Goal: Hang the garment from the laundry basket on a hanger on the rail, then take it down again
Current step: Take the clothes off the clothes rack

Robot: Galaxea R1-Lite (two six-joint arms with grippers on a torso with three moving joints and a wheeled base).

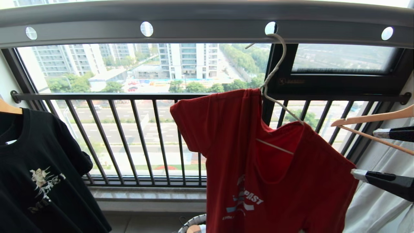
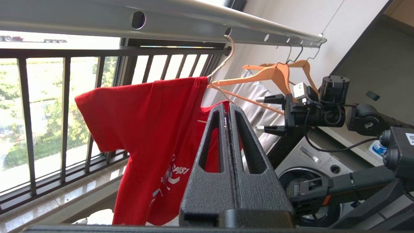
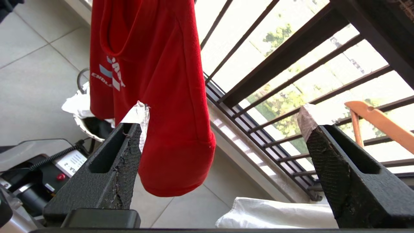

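Black fabric fills the left edge of the head view, where the black T-shirt [image 1: 38, 174] with a pale print is hung from a wooden hanger [image 1: 9, 107] of which only the tip is seen. Across the top, the rail [image 1: 207, 27] — a wide grey bar pierced by round holes — is spanned from side to side, with the dark window railing [image 1: 129, 136] and the street behind it. Right of centre, the hanger [image 1: 275, 68] of thin off-white wire is hooked through one of the rail's holes, and the garment [image 1: 258, 168] is carried on it, red with pale lettering on the chest; it is hung crookedly, one shoulder raised high on the left and the collar sagged over the wire. Below it, at the bottom edge, part of the laundry basket [image 1: 193, 224] is seen on the floor. Further right, the right gripper [image 1: 367, 153] is held just beside the garment's right edge, its two fingers spread wide apart and nothing is grasped between them — in the right wrist view the red cloth is seen hanging beyond the left fingertip, apart from it. Light wooden hangers [image 1: 375, 119] and a white garment [image 1: 381, 200] are found at the far right. The left gripper [image 2: 226, 111] is seen only in its own wrist view, fingers pressed together on nothing, short of the garment.
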